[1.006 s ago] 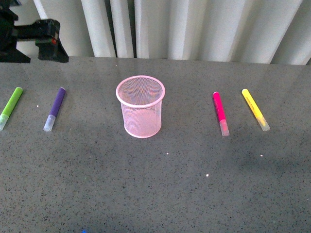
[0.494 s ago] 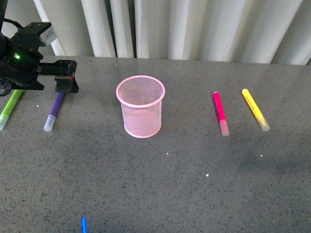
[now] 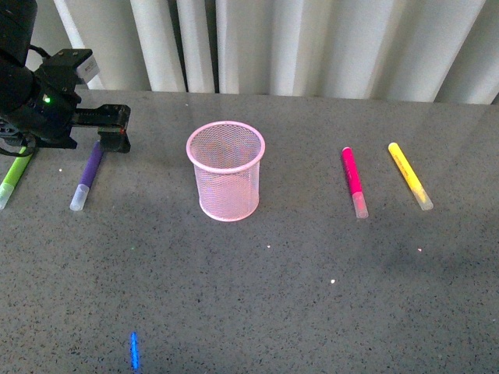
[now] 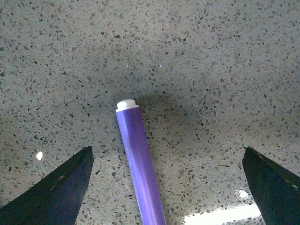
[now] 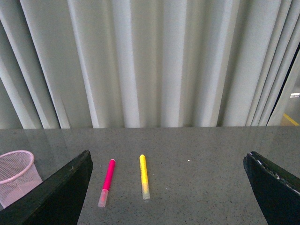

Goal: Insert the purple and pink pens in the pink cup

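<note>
Hovering over the far end of the purple pen [image 3: 88, 173], the left gripper [image 3: 115, 131] reaches in from the left side of the table [image 3: 312, 296]. Its jaws stand wide, one on each side of the pen, and they do not touch it. The pen lies flat, left of the pink cup [image 3: 226, 175], which stands upright in the middle. The pink pen [image 3: 352, 178] lies right of the cup, near a yellow marker [image 3: 409, 176]. The right gripper [image 5: 167, 157] is also spread wide and holds nothing.
</note>
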